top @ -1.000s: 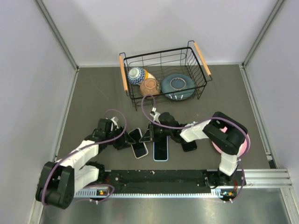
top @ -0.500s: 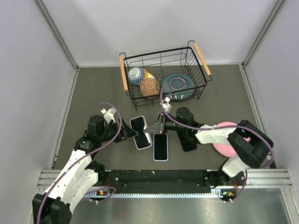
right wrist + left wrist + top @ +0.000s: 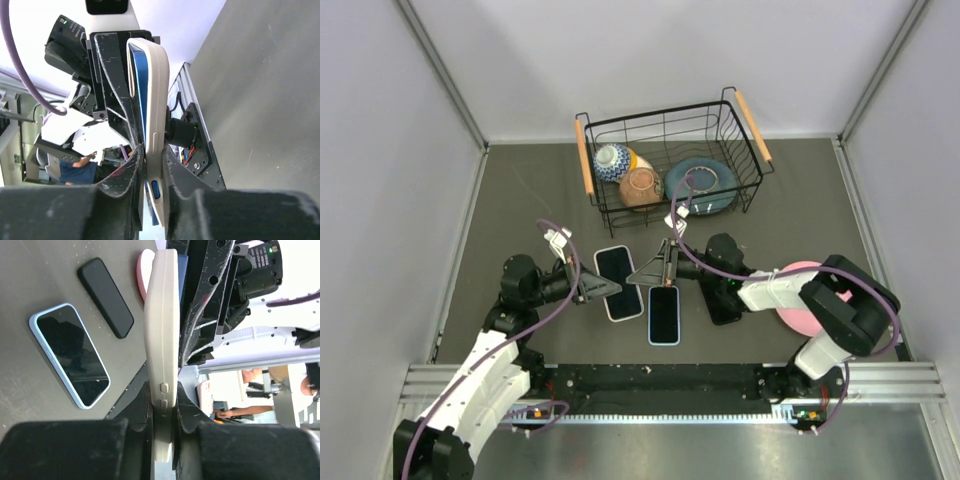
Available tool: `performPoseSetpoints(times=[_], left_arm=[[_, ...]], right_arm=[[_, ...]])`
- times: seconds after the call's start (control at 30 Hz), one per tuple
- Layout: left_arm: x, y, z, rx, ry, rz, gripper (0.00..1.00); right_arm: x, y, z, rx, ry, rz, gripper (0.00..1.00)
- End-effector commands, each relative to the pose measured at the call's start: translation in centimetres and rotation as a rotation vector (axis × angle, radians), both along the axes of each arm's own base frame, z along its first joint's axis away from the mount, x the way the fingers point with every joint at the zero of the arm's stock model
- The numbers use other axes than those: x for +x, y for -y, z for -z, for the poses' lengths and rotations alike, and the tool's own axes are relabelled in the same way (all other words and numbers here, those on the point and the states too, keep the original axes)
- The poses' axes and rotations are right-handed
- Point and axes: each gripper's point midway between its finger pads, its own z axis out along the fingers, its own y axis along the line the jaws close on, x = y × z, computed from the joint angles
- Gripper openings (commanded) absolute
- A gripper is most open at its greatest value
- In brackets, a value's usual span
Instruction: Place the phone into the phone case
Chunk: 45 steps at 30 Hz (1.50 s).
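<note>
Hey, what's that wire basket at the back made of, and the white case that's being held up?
Basket: thin black metal wire, probably coated, judging by its open grid; handles look like pale wood. White case: matte off-white with moulded button bumps and rounded edges, likely silicone or soft plastic; which one is unclear.

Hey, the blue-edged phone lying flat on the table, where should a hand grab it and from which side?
Probably from straight above, pinching the two long edges of the blue-edged phone near its middle. It lies flat, screen up, so only its thin sides offer a grip, and both long edges look exposed.
</note>
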Motion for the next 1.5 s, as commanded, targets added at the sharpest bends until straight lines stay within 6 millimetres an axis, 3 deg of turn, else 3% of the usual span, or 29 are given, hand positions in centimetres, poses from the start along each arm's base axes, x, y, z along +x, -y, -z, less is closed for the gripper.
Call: performPoseSetpoints(times=[0.0, 0.1, 0.2, 0.37, 0.57, 1.07, 1.13, 1.17, 1.2, 1.47], left_arm=[[-0.1, 0.2, -1.7, -0.047, 0.082, 0.022, 0.00], [-0.1, 0.2, -1.7, -0.048, 0.085, 0.023, 0.00], [0.1, 0.2, -2.0, -0.050, 0.093, 0.017, 0.00], [0.3, 0.3, -2.5, -0.056, 0.111, 0.013, 0.00], [0.6, 0.4, -2.6, -0.059, 0.121, 0.014, 0.00], [2.1, -0.2, 0.6, 0.041, 0.088, -0.050, 0.00], [2.3, -0.5, 1.4, 0.094, 0.083, -0.061, 0.00], [2.4, -0.6, 1.8, 0.116, 0.079, -0.067, 0.00], [2.6, -0.9, 2.1, 0.146, 0.080, -0.079, 0.00], [2.0, -0.9, 1.6, 0.169, 0.098, -0.047, 0.00]], right_arm=[[-0.9, 0.2, -3.4, 0.119, 0.100, -0.037, 0.20], [-1.2, 0.5, -2.9, 0.103, 0.110, -0.044, 0.48], [-1.9, 1.1, -1.7, 0.073, 0.097, -0.055, 0.56], [-3.0, 2.0, -0.2, 0.059, 0.066, -0.061, 0.58], [-3.7, 2.2, -0.3, 0.098, 0.049, -0.083, 0.57], [-4.8, 1.8, -0.4, 0.169, -0.005, -0.105, 0.40], [-4.7, 1.9, -0.5, 0.170, -0.009, -0.093, 0.26], [-4.6, 1.9, -0.7, 0.173, -0.007, -0.080, 0.08], [-4.5, 1.9, -0.9, 0.175, -0.007, -0.074, 0.00], [-3.7, 1.4, -0.7, 0.086, 0.029, -0.012, 0.00]])
